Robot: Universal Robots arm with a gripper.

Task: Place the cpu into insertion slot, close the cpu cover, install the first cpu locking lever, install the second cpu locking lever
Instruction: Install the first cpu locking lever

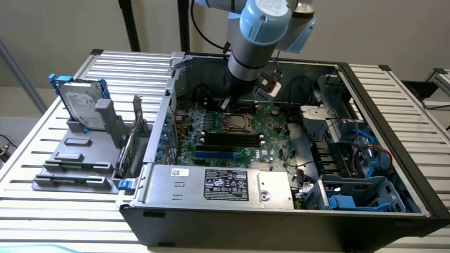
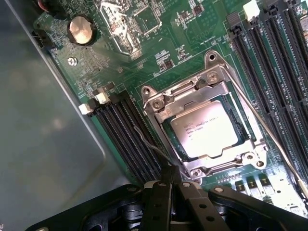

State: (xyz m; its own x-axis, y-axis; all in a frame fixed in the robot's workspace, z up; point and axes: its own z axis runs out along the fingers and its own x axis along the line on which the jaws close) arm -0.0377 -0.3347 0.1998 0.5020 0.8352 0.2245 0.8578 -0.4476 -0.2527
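Observation:
The cpu (image 2: 207, 130) lies flat in the insertion slot (image 2: 239, 120), its pale metal top showing through the opening of the cpu cover (image 2: 192, 94). The cover is folded down over it. My gripper (image 2: 169, 174) is shut, its tips meeting at the end of a thin wire locking lever (image 2: 151, 144) beside the socket corner. Whether the tips pinch the wire or only touch it I cannot tell. A second wire lever (image 2: 269, 137) runs along the opposite side of the socket. In the exterior view the gripper (image 1: 228, 104) hangs just behind the cpu (image 1: 237, 123).
Long black memory slots (image 2: 125, 130) flank the socket, with more on its other side (image 2: 274, 57). A coin battery (image 2: 80, 30) sits on the board near the case wall (image 2: 43, 144). A power supply (image 1: 218, 184), blue drive cage (image 1: 359, 195) and cables crowd the case; a hard drive (image 1: 81, 105) stands outside.

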